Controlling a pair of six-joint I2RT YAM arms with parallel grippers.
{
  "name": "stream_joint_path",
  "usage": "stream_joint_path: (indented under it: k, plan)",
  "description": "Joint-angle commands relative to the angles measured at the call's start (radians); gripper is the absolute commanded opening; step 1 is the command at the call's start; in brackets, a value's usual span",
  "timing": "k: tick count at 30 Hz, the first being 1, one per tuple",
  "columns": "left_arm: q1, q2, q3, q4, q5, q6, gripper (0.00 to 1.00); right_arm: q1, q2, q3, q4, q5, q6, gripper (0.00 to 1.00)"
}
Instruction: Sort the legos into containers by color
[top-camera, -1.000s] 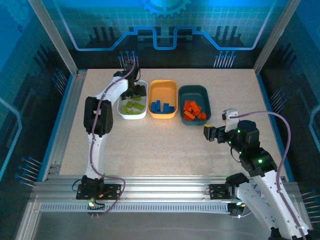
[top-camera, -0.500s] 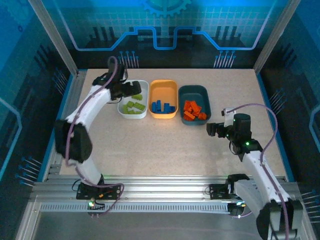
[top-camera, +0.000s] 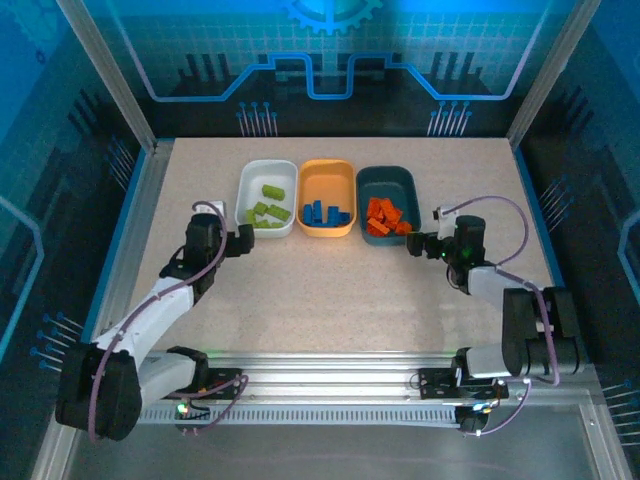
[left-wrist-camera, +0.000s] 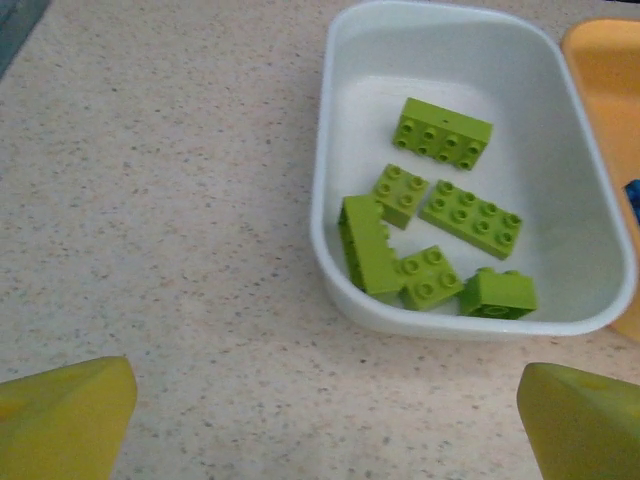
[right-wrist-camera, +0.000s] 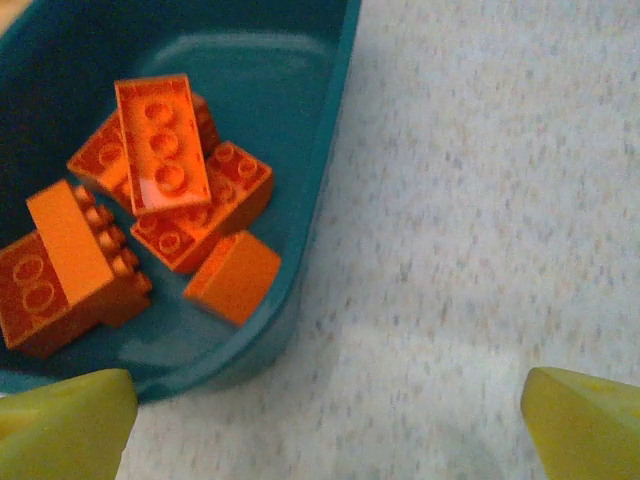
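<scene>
Both arms pulled back — left gripper and right gripper spread wide, empty; teal tray partly cropped.

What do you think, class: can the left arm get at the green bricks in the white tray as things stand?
Probably yes: its open fingers face the white tray across bare table, nothing covering the green bricks.

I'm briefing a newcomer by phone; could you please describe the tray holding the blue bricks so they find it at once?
On the speckled beige tabletop, three shallow plastic trays sit in a row toward the far edge. It is the middle, light orange tray, between the white tray and the dark teal tray; it alone holds small blue studded bricks.
</scene>
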Motion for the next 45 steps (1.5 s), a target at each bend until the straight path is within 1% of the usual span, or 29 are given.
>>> stream_joint_path:
  k: [1, 3, 6, 9, 13, 17, 19, 22, 25, 27, 29, 33, 37, 39, 41, 43, 45]
  plan:
    - [0.050, -0.002, -0.031, 0.205, -0.045, 0.057, 0.99, -0.011, 0.048, 0.032, 0.158, -0.033, -0.029, 1.00]
    - [0.077, 0.035, -0.054, 0.257, -0.021, 0.052, 0.99, -0.011, 0.080, 0.013, 0.218, -0.029, -0.028, 1.00]
    - [0.103, 0.125, -0.059, 0.323, 0.021, 0.088, 0.99, 0.005, 0.077, 0.001, 0.231, -0.018, -0.044, 1.00]
    - [0.131, 0.223, -0.071, 0.414, 0.046, 0.090, 0.99, 0.014, 0.077, -0.022, 0.270, -0.018, -0.060, 1.00]
    - [0.154, 0.318, -0.078, 0.540, 0.105, 0.090, 0.99, 0.016, 0.077, -0.026, 0.276, -0.014, -0.059, 1.00]
    - [0.170, 0.394, -0.076, 0.636, 0.209, 0.120, 0.99, 0.014, 0.077, -0.026, 0.276, -0.016, -0.057, 1.00]
    - [0.170, 0.418, -0.084, 0.676, 0.251, 0.136, 0.99, 0.013, 0.077, -0.026, 0.276, -0.019, -0.058, 1.00]
    - [0.179, 0.412, -0.105, 0.699, 0.282, 0.132, 0.99, 0.013, 0.078, -0.027, 0.278, -0.021, -0.056, 1.00]
    - [0.208, 0.424, -0.144, 0.779, 0.356, 0.125, 0.99, 0.015, 0.077, -0.031, 0.283, -0.017, -0.059, 1.00]
    - [0.218, 0.445, -0.172, 0.846, 0.386, 0.125, 0.99, 0.018, 0.078, -0.050, 0.317, -0.044, -0.073, 1.00]
    - [0.219, 0.448, -0.179, 0.858, 0.382, 0.122, 0.99, 0.027, 0.083, -0.066, 0.343, -0.061, -0.090, 1.00]
    - [0.219, 0.452, -0.177, 0.863, 0.350, 0.113, 0.99, 0.024, 0.103, -0.066, 0.366, 0.011, -0.056, 1.00]
    - [0.216, 0.454, -0.180, 0.874, 0.341, 0.113, 0.99, 0.026, 0.104, -0.063, 0.362, 0.016, -0.057, 1.00]
    - [0.216, 0.448, -0.213, 0.924, 0.319, 0.105, 0.99, 0.025, 0.103, -0.064, 0.362, 0.017, -0.057, 1.00]
    - [0.216, 0.449, -0.259, 1.015, 0.284, 0.090, 0.99, 0.026, 0.103, -0.066, 0.365, 0.019, -0.057, 1.00]
    - [0.217, 0.452, -0.240, 0.981, 0.246, 0.072, 0.99, 0.031, 0.106, -0.065, 0.367, 0.044, -0.052, 1.00]
    - [0.200, 0.450, -0.195, 0.893, 0.200, 0.082, 0.99, 0.033, 0.106, -0.065, 0.365, 0.049, -0.052, 1.00]
